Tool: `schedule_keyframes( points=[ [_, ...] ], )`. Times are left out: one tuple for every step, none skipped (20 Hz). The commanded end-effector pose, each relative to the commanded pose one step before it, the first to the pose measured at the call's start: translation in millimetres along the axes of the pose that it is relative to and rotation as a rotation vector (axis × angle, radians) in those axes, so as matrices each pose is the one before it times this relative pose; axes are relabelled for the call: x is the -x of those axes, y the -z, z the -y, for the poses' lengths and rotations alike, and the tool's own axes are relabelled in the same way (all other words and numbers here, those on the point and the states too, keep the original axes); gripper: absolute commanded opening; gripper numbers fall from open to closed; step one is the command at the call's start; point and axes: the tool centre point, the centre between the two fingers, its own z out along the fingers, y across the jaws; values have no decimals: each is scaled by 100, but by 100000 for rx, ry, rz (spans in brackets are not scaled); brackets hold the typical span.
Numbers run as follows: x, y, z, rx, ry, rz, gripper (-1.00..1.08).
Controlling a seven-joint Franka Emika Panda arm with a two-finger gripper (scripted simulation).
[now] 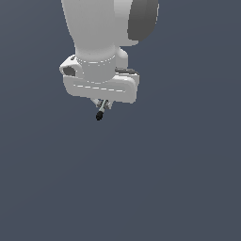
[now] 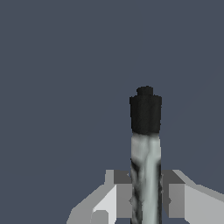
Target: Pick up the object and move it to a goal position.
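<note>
**Operator:** Report task status.

**Technician:** Pick-up appears complete. The gripper (image 1: 101, 104) is closed on the stick (image 1: 100, 113), with one jaw against each side of the shaft. In the exterior view the stick hangs below the white hand with only plain blue-grey background around and beneath it; no supporting surface can be made out, so lift height cannot be stated.

**Operator:** Remaining steps?

**Technician:** Transfer to the goal position. No goal marker is visible in either view, so its direction and remaining travel cannot be judged. Whether a release is required at the goal is not determinable from the task wording.

**Operator:** Describe the object.

**Technician:** A slender stick (image 2: 145, 175). The shaft is pale grey with darker mottled streaks; the tip is black, blunt and rounded, with a small stepped cap. It is much narrower than the hand holding it. In the exterior view it tilts slightly, black tip lowermost and toward the exterior view's left.

**Operator:** Grip security?

**Technician:** The fingers (image 2: 175, 194) sit on the shaft well back from the tip, and the stick looks centred between them. Judgement only: such a thin shaft could pivot during fast motion.
</note>
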Motion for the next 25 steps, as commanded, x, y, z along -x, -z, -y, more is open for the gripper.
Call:
schedule_keyframes(
  points=[
    [-798, 1749, -504, 12, 45, 80, -100],
    [-309, 636, -185, 0, 0, 0, -100],
    [-301, 616, -179, 0, 0, 0, -100],
    [-294, 596, -172, 0, 0, 0, -100],
    [-287, 577, -167, 0, 0, 0, -100],
    [-266, 570, -116, 50, 39, -28, -100],
    [-260, 513, -147, 0, 0, 0, -100],
    [-240, 470, -134, 0, 0, 0, -100],
    [-222, 430, -123, 0, 0, 0, -100],
    [-204, 393, -112, 0, 0, 0, -100],
    [-188, 358, -101, 0, 0, 0, -100],
    [-172, 324, -91, 0, 0, 0, -100],
    [-157, 293, -82, 0, 0, 0, -100],
    [-142, 263, -73, 0, 0, 0, -100],
    [-128, 235, -65, 0, 0, 0, -100],
    [-115, 208, -57, 0, 0, 0, -100],
    [-102, 182, -50, 0, 0, 0, -100],
    [-89, 158, -43, 0, 0, 0, -100],
    [-76, 135, -36, 0, 0, 0, -100],
    [-64, 112, -30, 0, 0, 0, -100],
    [-52, 91, -24, 0, 0, 0, -100],
    [-41, 70, -19, 0, 0, 0, -100],
    [-29, 50, -13, 0, 0, 0, -100],
    [-17, 30, -8, 0, 0, 0, -100],
    [-6, 10, -3, 0, 0, 0, -100]
  ],
)
